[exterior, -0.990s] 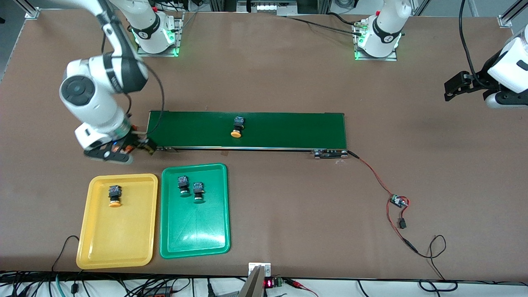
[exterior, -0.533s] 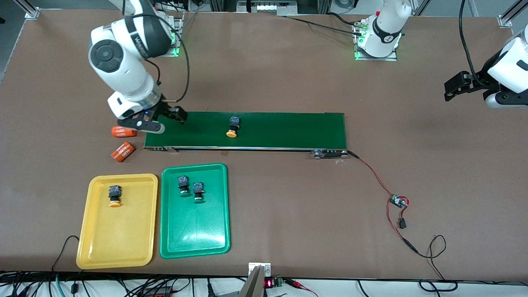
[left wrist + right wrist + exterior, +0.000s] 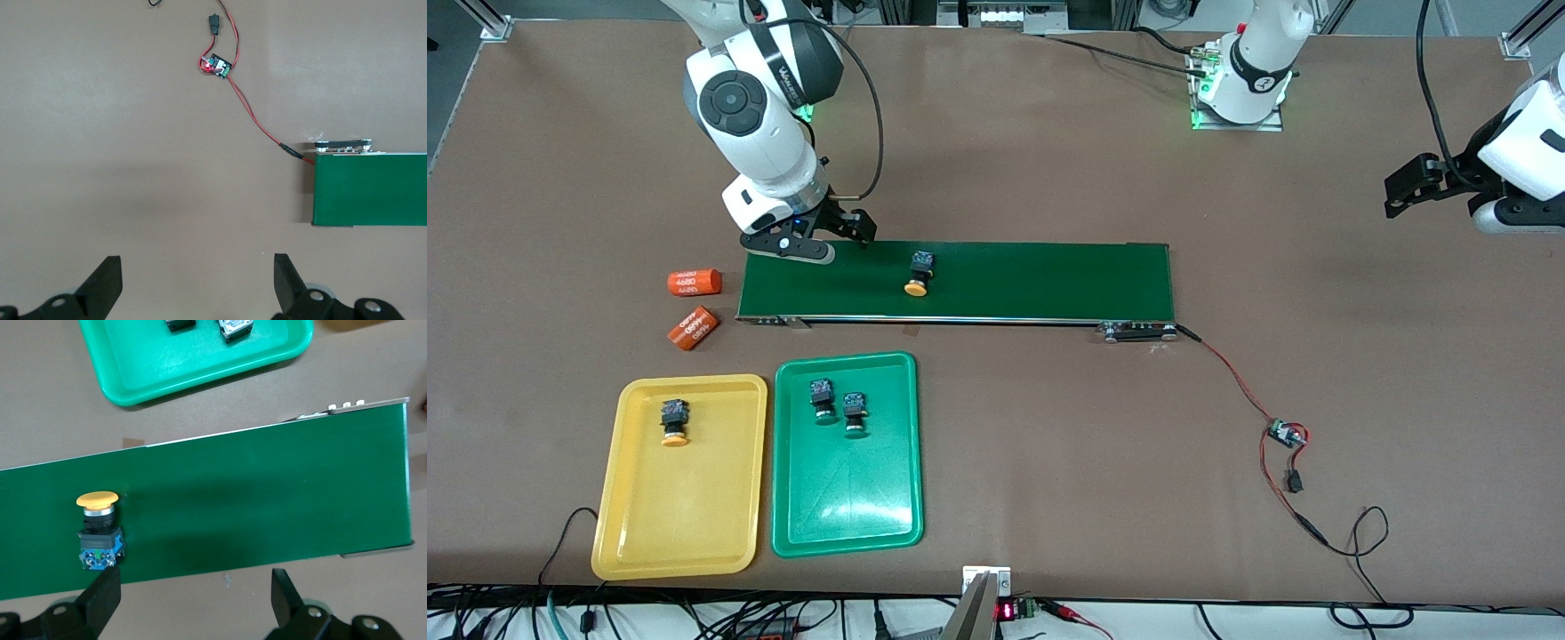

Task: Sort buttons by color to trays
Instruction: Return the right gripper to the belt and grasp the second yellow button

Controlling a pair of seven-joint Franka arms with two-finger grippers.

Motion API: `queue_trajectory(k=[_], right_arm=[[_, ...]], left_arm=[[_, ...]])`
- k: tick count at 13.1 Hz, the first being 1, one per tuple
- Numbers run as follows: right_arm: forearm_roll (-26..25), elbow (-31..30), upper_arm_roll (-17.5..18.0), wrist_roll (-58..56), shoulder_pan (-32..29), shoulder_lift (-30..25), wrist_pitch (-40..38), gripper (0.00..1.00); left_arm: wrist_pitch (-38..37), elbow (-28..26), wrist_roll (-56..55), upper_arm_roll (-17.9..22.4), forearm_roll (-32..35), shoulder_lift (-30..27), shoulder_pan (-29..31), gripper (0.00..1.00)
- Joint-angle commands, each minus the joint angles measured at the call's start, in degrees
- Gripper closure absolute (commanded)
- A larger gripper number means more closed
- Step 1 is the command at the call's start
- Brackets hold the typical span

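An orange-yellow button (image 3: 916, 274) lies on the dark green belt (image 3: 1032, 280); it also shows in the right wrist view (image 3: 99, 530). My right gripper (image 3: 827, 240) is open and empty, over the belt's edge near the right arm's end, beside that button (image 3: 193, 593). The yellow tray (image 3: 685, 516) holds one orange-yellow button (image 3: 674, 422). The green tray (image 3: 845, 498) holds two green buttons (image 3: 822, 397) (image 3: 855, 414). My left gripper (image 3: 1400, 191) waits open over bare table at the left arm's end (image 3: 197, 273).
Two orange cylinders with white numerals (image 3: 695, 282) (image 3: 693, 327) lie beside the belt's end, toward the right arm's end. A red wire runs from the belt's other end to a small circuit board (image 3: 1287, 434). Cables hang along the table's near edge.
My right gripper has swung from beside the orange cylinders up over the belt's end, toward the button. The button has travelled along the belt toward the right arm's end.
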Motion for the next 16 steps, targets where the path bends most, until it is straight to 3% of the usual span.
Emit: queue_trajectory(k=[1, 10, 14, 16], right_arm=[[1.05, -3.51, 1.79, 2.99, -0.7, -0.68, 4.4, 0.0], [-0.09, -2.72, 1.7, 9.94, 1.75, 4.33, 5.55, 0.0], [-10.71, -2.55, 1.7, 8.98, 2.81, 7.06, 6.78, 0.0], [-11.08, -2.63, 1.7, 7.75, 3.25, 7.06, 7.13, 0.0]], left_arm=[[-0.87, 0.35, 1.32, -0.04, 0.7, -0.57, -0.06, 0.0], [-0.96, 0.35, 1.32, -0.13, 0.7, -0.57, -0.06, 0.0], [-0.87, 0.36, 1.32, -0.04, 0.7, -0.57, -0.06, 0.0], [-0.87, 0.36, 1.32, -0.04, 0.7, -0.57, -0.06, 0.0]])
